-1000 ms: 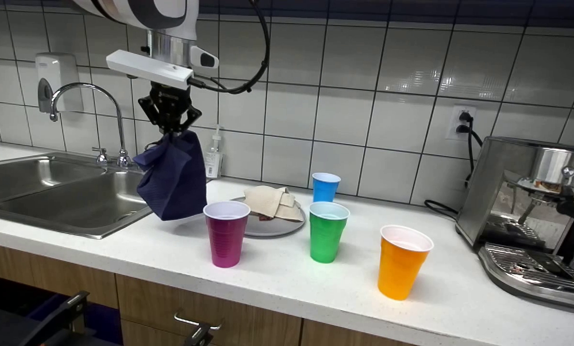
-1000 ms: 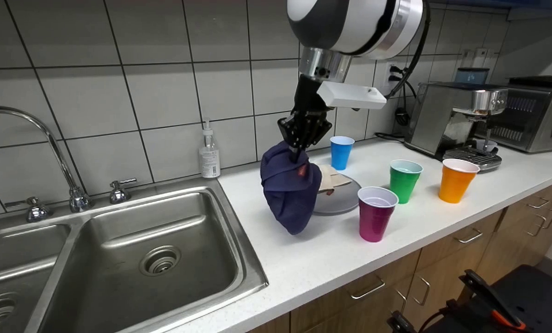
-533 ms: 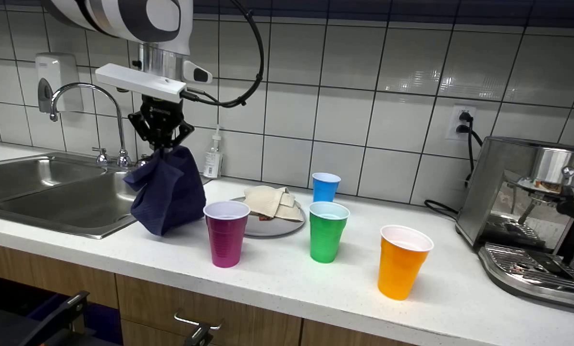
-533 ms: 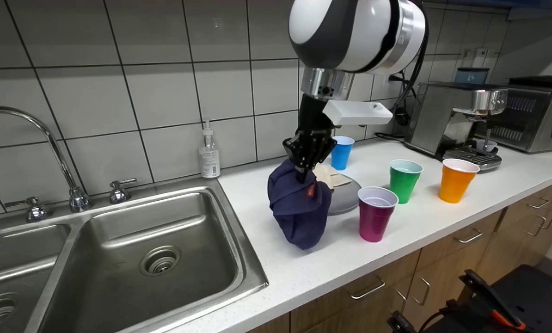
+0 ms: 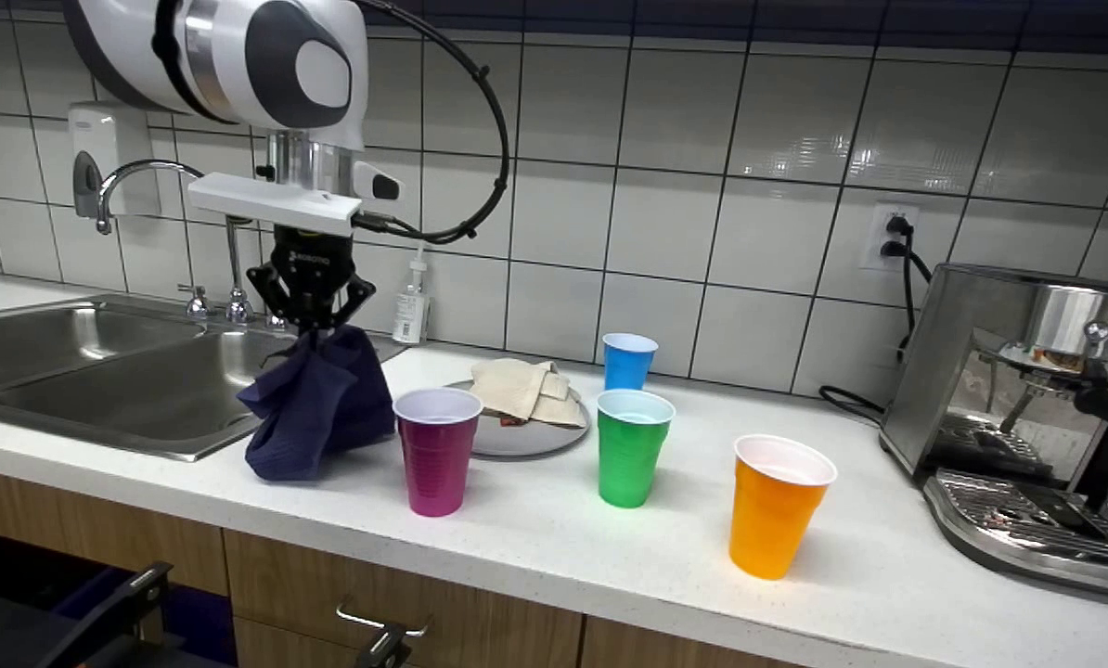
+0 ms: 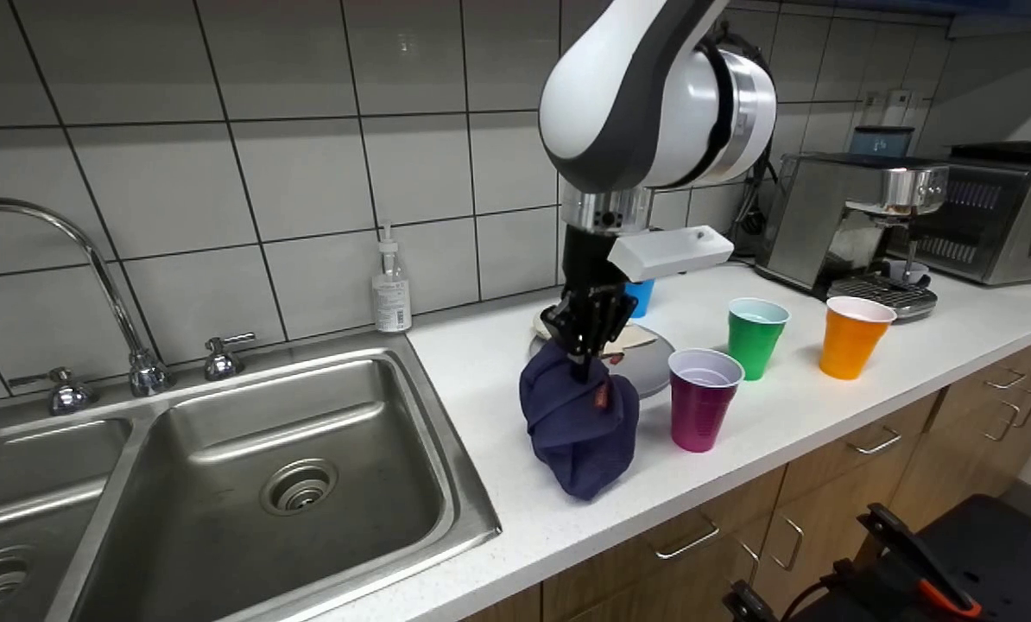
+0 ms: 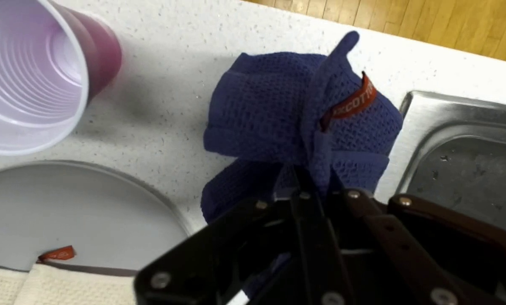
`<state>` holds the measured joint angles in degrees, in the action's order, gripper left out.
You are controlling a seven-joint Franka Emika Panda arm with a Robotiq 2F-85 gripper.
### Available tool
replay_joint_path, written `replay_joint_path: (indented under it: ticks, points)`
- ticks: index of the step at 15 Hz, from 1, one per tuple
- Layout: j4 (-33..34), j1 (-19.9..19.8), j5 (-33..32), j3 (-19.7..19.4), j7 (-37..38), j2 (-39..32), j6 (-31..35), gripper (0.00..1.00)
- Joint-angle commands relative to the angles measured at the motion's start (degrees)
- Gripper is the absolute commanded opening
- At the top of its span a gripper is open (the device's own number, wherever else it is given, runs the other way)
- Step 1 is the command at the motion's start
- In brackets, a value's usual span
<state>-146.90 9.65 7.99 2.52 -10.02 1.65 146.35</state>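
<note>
My pincer [image 5: 311, 329] is lower now, clamped on the navy cloth [image 5: 327, 413]; I judge the cloth touches the surface [image 5: 535, 520], lowering nearly done.

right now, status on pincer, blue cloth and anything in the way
Pincer shut on bunched blue cloth. Contact with counter unclear. Possibly in the way: purple cup, standing close, not touching; gray plate nearby.

In the wrist view, you see matt, waffle-textured cloth [image 7: 278, 101] at one o'clock. Your sink [image 7: 460, 112] at three is shiny metal; the cup [image 7: 45, 76] at ten, ribbed plastic.
</note>
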Motion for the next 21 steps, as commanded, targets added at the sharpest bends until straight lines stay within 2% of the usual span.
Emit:
replay_joint_path:
  ticks: [1,7,11,12,13,21]
  points:
    - [1.24,-1.5,-5.55,1.29,5.8,-3.66,1.27,0.02]
    - [3.16,-0.96,-14.87,0.67,14.91,-8.39,2.15,0.02]
    - [4.94,-0.79,-16.19,0.48,17.77,-10.05,1.79,0.02]
    - [5.36,-0.77,-15.98,0.46,18.16,-10.24,1.47,0.33]
    - [5.66,-0.76,-15.87,0.43,18.45,-10.33,1.43,0.34]
    - [7.5,-1.05,-15.11,0.46,17.97,-8.85,0.87,0.92]
